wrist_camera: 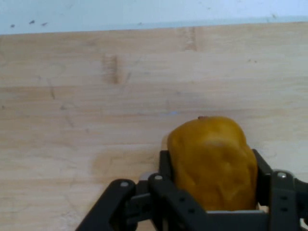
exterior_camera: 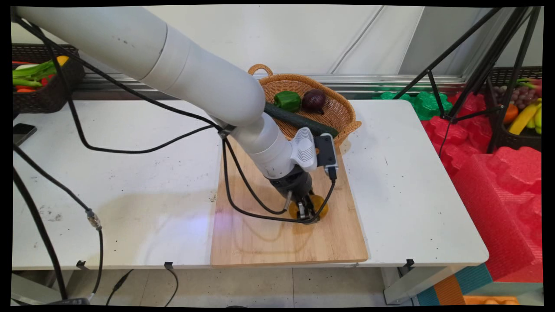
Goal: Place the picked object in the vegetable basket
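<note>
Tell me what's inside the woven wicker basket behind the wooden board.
The woven wicker basket holds a green bell pepper, a dark purple onion and a long dark green cucumber. The arm covers its near-left part.

White tubular arm [exterior_camera: 173, 69], trailing black cables [exterior_camera: 243, 182], grey wrist module, black linkage pincer [exterior_camera: 305, 212]

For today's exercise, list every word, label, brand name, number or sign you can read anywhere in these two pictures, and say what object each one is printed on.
There is no readable text in either view.
The white arm shows no lettering from this side.
The gripper, closed round a yellow fruit on the wooden board, carries no visible marking.
The wicker basket and the dark phone at the left table edge show none either.
</note>
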### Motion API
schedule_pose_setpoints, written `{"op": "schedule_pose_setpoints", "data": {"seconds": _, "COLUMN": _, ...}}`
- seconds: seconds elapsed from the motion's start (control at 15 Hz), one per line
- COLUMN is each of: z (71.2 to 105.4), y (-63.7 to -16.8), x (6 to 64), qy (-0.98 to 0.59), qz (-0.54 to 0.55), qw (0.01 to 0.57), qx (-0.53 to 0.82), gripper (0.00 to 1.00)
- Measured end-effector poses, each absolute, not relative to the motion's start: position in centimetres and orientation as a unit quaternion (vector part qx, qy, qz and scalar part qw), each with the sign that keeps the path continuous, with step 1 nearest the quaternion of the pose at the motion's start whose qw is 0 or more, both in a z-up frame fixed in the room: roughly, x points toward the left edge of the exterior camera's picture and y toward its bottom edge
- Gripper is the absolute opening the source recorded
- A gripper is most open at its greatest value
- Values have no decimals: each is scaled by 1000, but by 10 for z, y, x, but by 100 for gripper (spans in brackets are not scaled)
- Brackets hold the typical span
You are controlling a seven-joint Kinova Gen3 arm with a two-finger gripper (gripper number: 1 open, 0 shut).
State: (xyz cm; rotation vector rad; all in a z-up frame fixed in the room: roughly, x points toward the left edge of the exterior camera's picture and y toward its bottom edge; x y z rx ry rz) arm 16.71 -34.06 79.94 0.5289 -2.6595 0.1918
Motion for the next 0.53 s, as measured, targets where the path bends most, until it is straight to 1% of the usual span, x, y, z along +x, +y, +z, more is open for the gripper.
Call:
{"op": "schedule_pose_setpoints", "data": {"seconds": 0.33, "z": 824, "y": -329, "x": 182, "qy": -954, "qz": 76, "qw": 220, "qx": 189, "gripper": 0}}
{"op": "schedule_pose_setpoints", "data": {"seconds": 0.53, "z": 860, "y": -319, "x": 199, "qy": -949, "qz": 92, "qw": 235, "qx": 190, "gripper": 0}}
